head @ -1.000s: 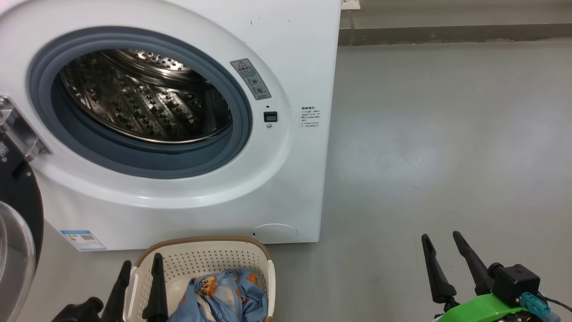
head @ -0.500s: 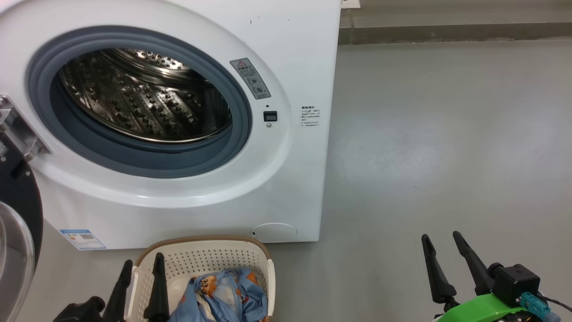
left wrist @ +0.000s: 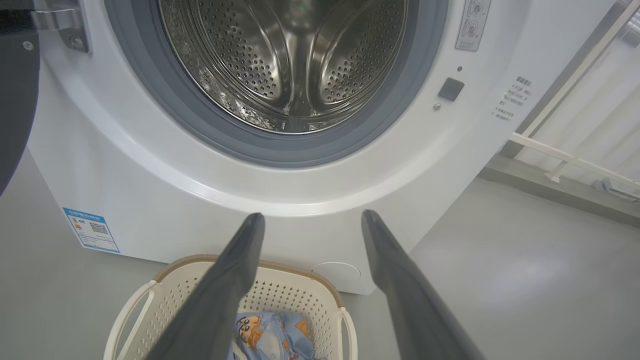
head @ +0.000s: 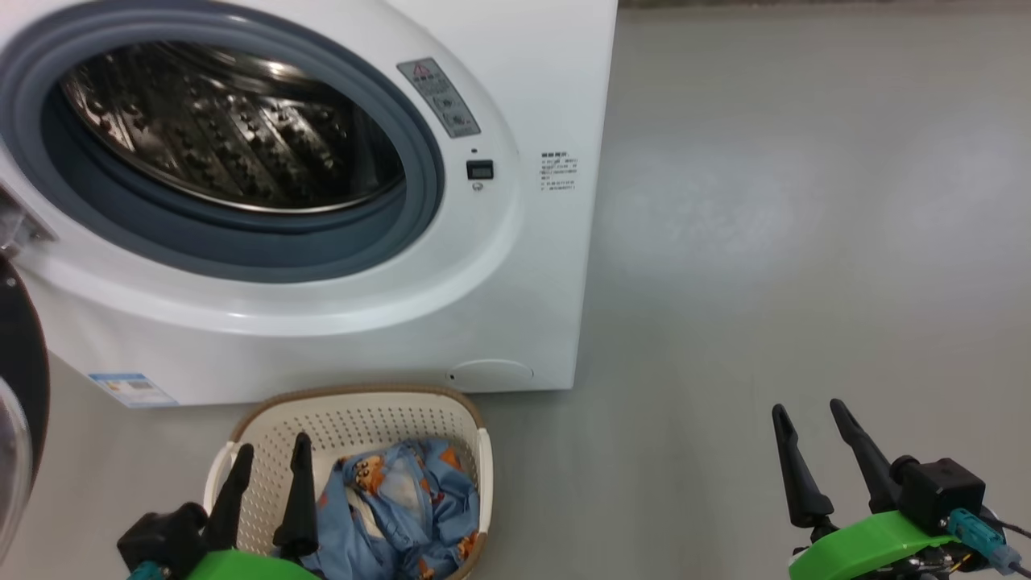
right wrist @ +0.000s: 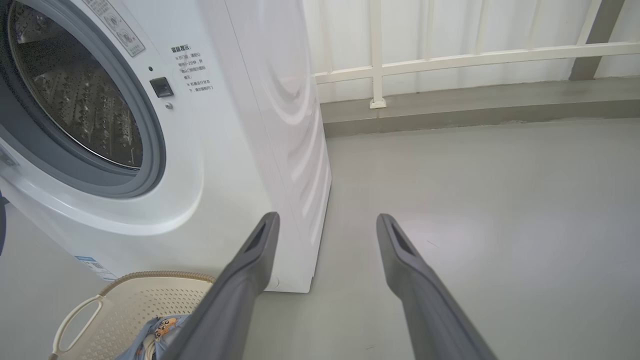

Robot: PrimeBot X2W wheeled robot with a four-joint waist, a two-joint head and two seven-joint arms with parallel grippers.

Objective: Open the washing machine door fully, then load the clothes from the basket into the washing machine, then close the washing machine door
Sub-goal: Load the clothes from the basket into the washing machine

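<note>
Grey floor (head: 765,242) holds the basket (head: 362,423) of clothes (head: 403,499) by the open washing machine (head: 515,282); left gripper (head: 273,442) and right gripper (head: 808,406) wide, empty.

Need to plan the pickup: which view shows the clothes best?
Head view: the clothes lie mostly exposed in the basket. The left wrist view shows a patch partly behind the left end effector; the right wrist view, a sliver at its bottom edge.

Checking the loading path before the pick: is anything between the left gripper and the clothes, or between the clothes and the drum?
Nothing visible does. The left gripper is open beside the clothes, which lie uncovered in the basket. The washing machine door stands swung aside at left, leaving the drum unobstructed.
</note>
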